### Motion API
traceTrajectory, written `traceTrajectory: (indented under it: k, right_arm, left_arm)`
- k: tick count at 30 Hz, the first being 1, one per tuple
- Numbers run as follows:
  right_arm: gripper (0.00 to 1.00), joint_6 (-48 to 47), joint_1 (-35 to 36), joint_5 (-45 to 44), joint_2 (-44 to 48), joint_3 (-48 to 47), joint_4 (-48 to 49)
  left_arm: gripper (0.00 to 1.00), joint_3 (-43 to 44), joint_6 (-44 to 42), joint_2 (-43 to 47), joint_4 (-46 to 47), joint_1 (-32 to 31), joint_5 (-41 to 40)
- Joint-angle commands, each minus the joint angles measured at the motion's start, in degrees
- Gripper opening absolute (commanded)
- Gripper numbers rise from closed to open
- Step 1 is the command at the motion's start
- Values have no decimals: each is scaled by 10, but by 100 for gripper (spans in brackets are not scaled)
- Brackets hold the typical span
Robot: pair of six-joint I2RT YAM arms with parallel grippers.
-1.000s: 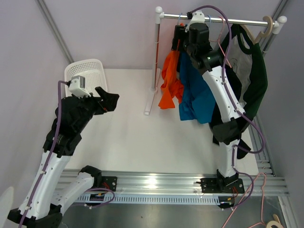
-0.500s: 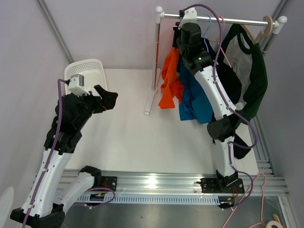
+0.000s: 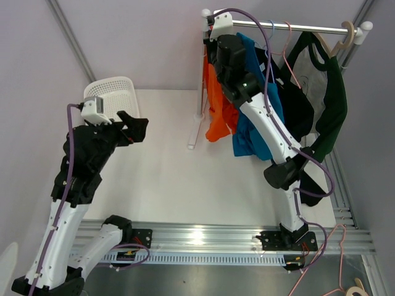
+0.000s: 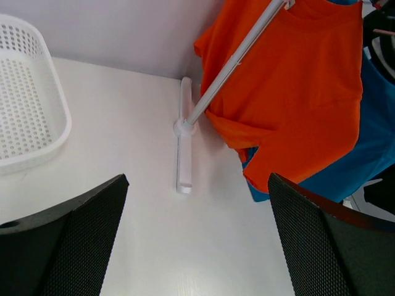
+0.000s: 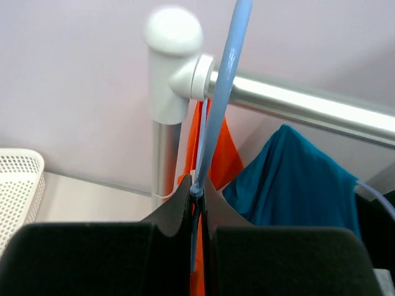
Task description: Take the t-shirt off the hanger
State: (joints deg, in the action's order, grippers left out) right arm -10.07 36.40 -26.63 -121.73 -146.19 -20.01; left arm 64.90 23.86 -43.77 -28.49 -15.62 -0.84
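Over the white surface (image 3: 166, 179), the right pincer is carrying the orange t-shirt (image 4: 290, 92) at the clothes rail's end by the upright post, just beside a blue t-shirt (image 4: 370, 135). The left pincer (image 4: 197, 246) is hovering above the surface with its jaws spread wide, gripping nothing. The right pincer (image 5: 196, 200) is clamping the light-blue hanger (image 5: 217, 105), which is lifted off the rail.

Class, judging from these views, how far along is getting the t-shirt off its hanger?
Done: nothing removed; the orange t-shirt hangs by the rail. In hand: the right gripper has its fingers shut on the blue hanger. Remaining: pulling the shirt free; the left gripper hovers open above the table.
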Motion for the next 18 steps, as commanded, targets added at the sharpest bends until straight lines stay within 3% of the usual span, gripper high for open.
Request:
traceTrajectory:
  k: [1,4,6,8,10,13,15,16,18]
  right_arm:
    - [0,-45,13,-46,88,-6,68]
    - [0,-32,23,-118,112,10,40]
    - [0,0,34,-167,140,28,12]
    - [0,51,43,-211,171,74,-34]
    - [0,157,50,-251,228,120,-63]
    - [0,308,81,-342,304,254,-90]
    - [0,429,85,-337,325,263,-142]
    - [0,457,85,-307,336,263,-181]
    - [0,501,86,-273,341,250,-214]
  left_arm:
    - [99,43,-35,2,6,-2,-10]
    - [99,58,-63,-12,4,-39,-30]
    - [99,64,-93,-23,6,-124,-102]
    - [99,72,-122,-39,9,-185,-120]
    - [99,73,-143,-47,13,-216,-126]
    - [100,33,-203,-31,73,-335,-160]
    - [100,4,-251,-16,118,-404,-187]
    - [99,-46,-307,0,146,-480,-229]
    - [100,-84,-366,10,248,-550,-273]
